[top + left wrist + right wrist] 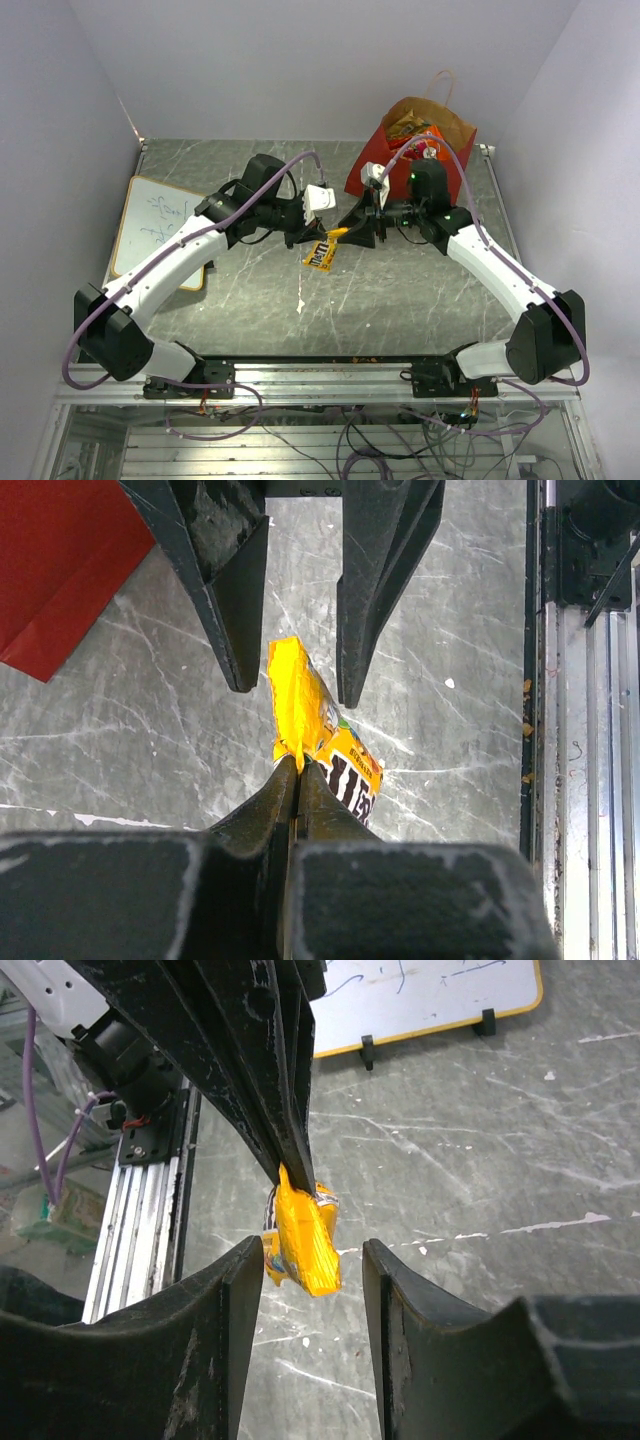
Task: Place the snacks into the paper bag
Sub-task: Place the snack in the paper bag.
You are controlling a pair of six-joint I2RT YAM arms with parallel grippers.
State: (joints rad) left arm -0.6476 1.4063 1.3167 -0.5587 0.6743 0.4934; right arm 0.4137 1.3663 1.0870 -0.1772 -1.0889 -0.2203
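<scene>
Top view: mid-handover of yellow candy pack (320, 255) above table (400, 300), between left pincer (315, 238) and right pincer (352, 232); paper bag (368, 178) just behind right pincer. Left wrist: left pincer clamped tight on pack's edge. Right wrist: right pincer part open, straddling pack, gripping nothing. Next probably needs closing right, releasing left.

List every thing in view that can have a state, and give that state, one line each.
left gripper: shut on yellow packet.
right gripper: open, either side of the packet.
yellow packet: held aloft, hanging.
paper bag: upright, open, snacks inside.
whiteboard: lying flat, written on.
</scene>
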